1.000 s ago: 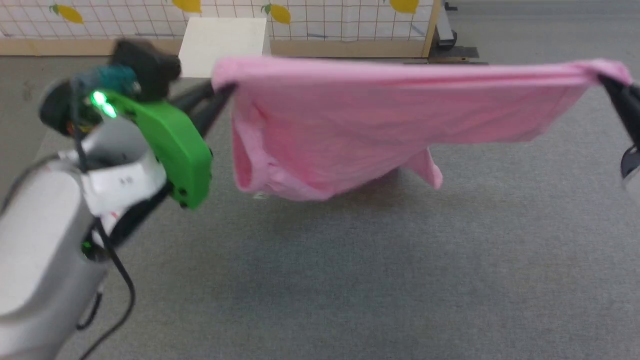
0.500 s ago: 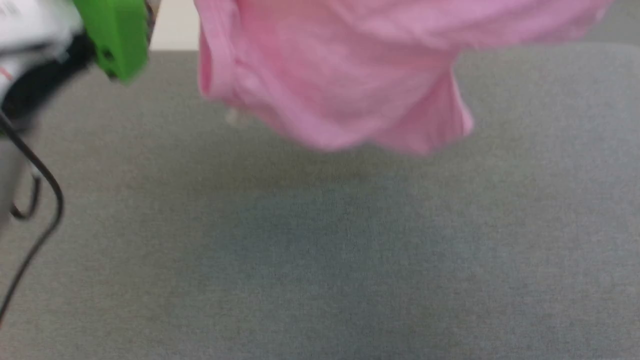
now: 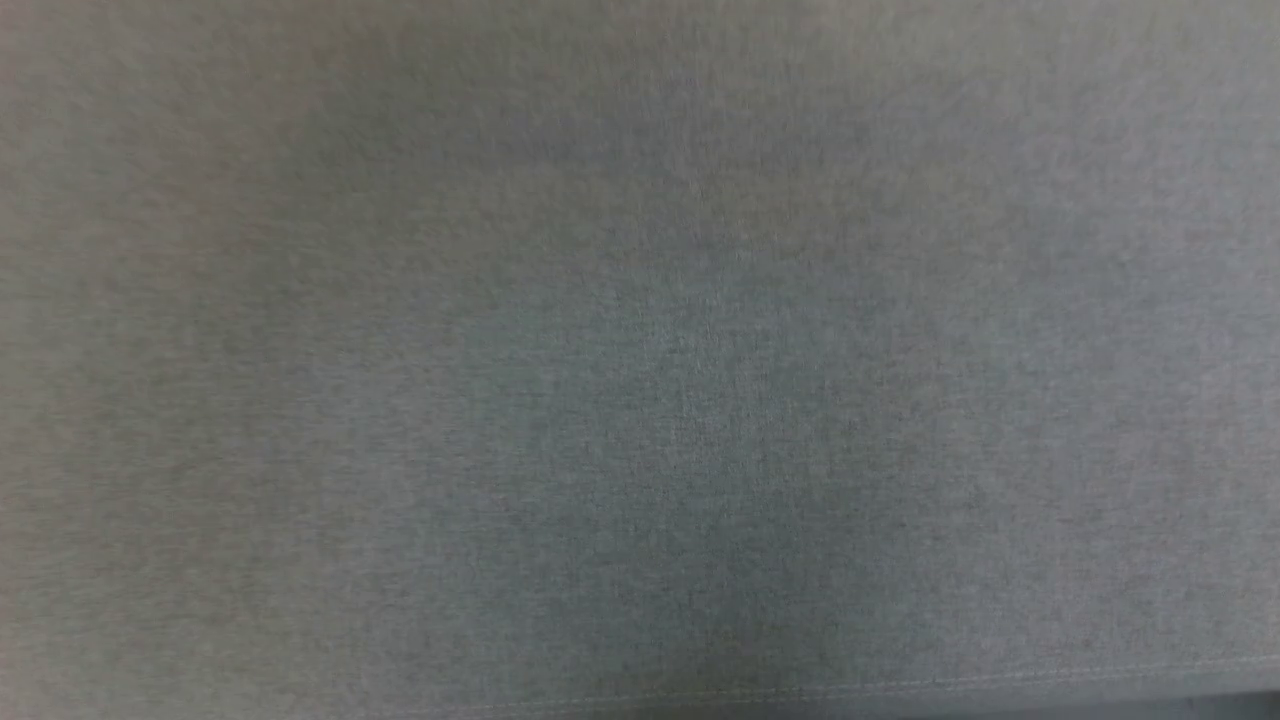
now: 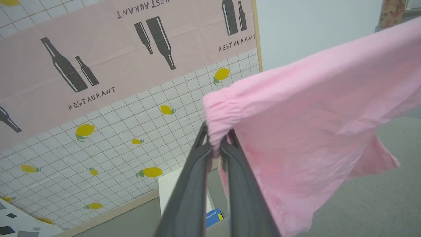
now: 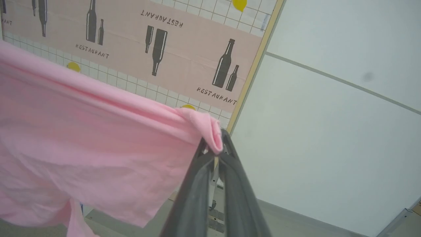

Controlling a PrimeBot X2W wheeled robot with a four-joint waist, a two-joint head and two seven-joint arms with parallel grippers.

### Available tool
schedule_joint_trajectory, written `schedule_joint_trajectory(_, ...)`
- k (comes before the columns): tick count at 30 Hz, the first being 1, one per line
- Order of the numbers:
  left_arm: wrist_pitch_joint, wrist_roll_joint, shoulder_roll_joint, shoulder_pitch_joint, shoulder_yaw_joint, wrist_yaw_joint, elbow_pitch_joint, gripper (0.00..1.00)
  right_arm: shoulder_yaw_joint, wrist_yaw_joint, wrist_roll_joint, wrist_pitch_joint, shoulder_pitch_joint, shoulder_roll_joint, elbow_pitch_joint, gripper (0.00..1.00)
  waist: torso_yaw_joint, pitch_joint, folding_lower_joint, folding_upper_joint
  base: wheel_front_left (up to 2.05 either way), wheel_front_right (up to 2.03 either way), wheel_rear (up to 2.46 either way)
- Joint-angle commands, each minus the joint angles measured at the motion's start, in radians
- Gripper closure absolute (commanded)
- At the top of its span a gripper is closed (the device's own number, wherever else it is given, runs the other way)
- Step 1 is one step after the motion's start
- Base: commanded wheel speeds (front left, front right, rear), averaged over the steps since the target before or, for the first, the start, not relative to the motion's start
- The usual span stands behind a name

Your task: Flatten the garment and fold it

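**Item: the garment** (image 4: 312, 125). Light-pink shorts of thin, creased fabric. It lies on nothing: it is held up in the air, strung out as a hanging sheet between the two grippers, with a loose flap drooping from its lower side.

**Left end.** A gathered, elasticated corner sits at the fingertips of the left gripper (image 4: 217, 148). The two dark fingers are pinched together on that corner, and the cloth runs away from them up and to the right in the left wrist view.

**Right end.** A bunched, rolled corner is folded over the tips of the right gripper (image 5: 215, 148), which is clenched on it. The cloth runs off to the left in the right wrist view.

**Below.** The grey cloth-covered surface (image 3: 640, 360), with a stitched seam along its near edge in the head view.

**Behind.** A printed backdrop (image 4: 98, 65) with dark bottles, the word RESTAURANT, and lemons on a white grid, in a pale wooden frame. A white box (image 4: 169, 191) stands at its foot. A plain pale wall (image 5: 329, 131) lies beside it.
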Motion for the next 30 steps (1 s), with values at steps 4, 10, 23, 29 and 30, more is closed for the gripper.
schedule_joint_trajectory(4, -0.11, 0.063, -0.02, -0.122, 0.01, 0.003, 0.157, 1.0, -0.013, -0.011, -0.056, -0.108, -0.126, 0.024, 0.162, 1.0, -0.05, 0.172, -0.0002, -0.0001, 0.0, 0.0, 0.0)
schedule_joint_trajectory(10, -0.25, 0.092, -0.069, -0.17, -0.011, 0.003, 0.309, 1.0, 0.009, -0.011, -0.08, -0.225, -0.191, 0.071, 0.306, 1.0, -0.043, 0.198, -0.0002, -0.0001, 0.0, 0.0, 0.0)
schedule_joint_trajectory(23, -0.412, -0.019, -0.132, 0.253, -0.107, 0.001, 0.367, 1.0, 0.167, -0.011, 0.019, -0.307, 0.083, 0.095, 0.393, 1.0, 0.008, 0.082, -0.0002, -0.0001, 0.0, 0.0, 0.0)
schedule_joint_trajectory(29, -0.443, -0.074, -0.158, 0.569, -0.157, 0.005, 0.304, 1.0, 0.26, -0.011, 0.116, -0.286, 0.336, 0.041, 0.313, 1.0, 0.032, -0.039, -0.0002, -0.0001, 0.0, 0.0, 0.0)
schedule_joint_trajectory(30, -0.443, -0.084, -0.162, 0.625, -0.166, 0.01, 0.287, 1.0, 0.272, -0.011, 0.136, -0.278, 0.386, 0.024, 0.291, 1.0, 0.035, -0.06, -0.0002, -0.0001, 0.0, 0.0, 0.0)
